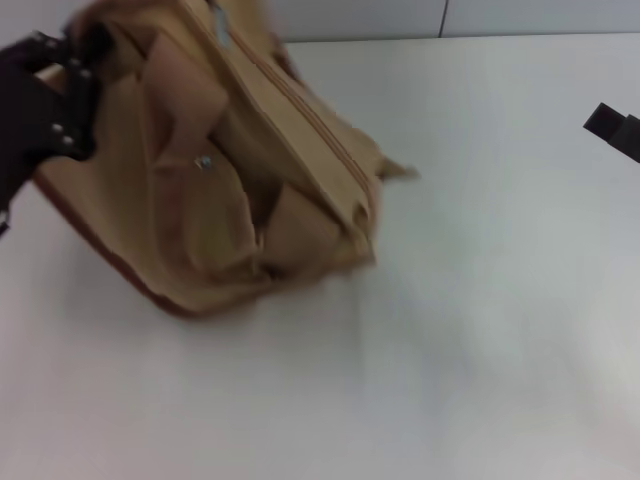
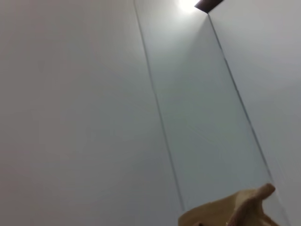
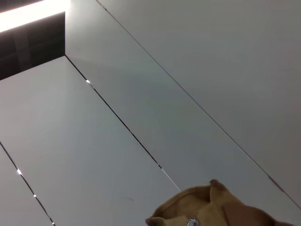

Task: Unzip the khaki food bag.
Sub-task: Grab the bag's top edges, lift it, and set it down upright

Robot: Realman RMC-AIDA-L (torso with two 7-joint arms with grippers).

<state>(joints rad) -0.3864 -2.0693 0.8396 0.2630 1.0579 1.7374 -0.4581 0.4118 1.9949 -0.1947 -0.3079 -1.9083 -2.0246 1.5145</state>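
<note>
The khaki food bag point(image 1: 240, 170) is held tipped above the white table point(image 1: 480, 300), at its far left part, its top zipper point(image 1: 310, 125) running diagonally; its inside is hidden, no writing readable. The left hand point(image 1: 55, 100) is at its left end, holding it up. The right hand point(image 1: 615, 128) sits well apart at the right edge, empty, whether open or closed unclear.

No readable text, label, brand, number or sign is showing in any of the three views. The khaki food bag point(image 1: 230, 160) is presenting only plain tan fabric, with no lettering on it that can be made out, and nothing written is appearing on the pale surface point(image 1: 500, 300) around it.
</note>
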